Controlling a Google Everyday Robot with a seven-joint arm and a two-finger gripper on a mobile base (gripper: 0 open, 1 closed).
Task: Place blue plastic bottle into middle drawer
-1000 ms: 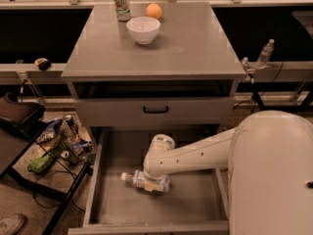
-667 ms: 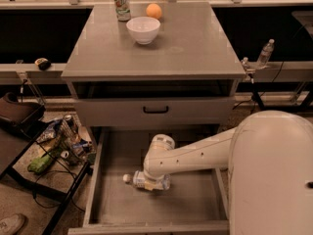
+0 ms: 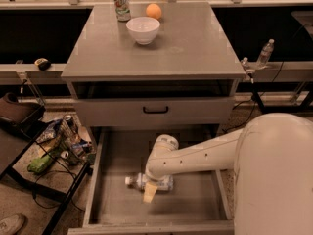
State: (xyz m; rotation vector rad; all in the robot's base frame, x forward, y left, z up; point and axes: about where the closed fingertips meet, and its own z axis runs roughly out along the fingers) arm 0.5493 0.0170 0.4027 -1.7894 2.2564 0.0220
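Starting from the left wall of the middle drawer [image 3: 93, 180], which stands pulled out below the shallower drawer front [image 3: 155, 110] with the black handle, you will find the blue plastic bottle [image 3: 155, 182] lying on its side on the drawer floor, roughly midway between the two side walls. Right at it, the gripper [image 3: 150, 188] sits low over the bottle's body, at the end of the white arm [image 3: 205, 153] that reaches in from the right. The gripper is open and has let go of the bottle. I judge the step just done to be the release. With the bottle resting flat on the floor, lift straight up rather than dragging sideways, since a round bottle on its side will likely roll toward a wall if nudged. Keep the arm clear of the right wall and of the drawer front above as you draw back. As for the bottle, its white cap points left, its body is clear plastic with a pale bluish-white label, and its middle is hidden under the gripper.
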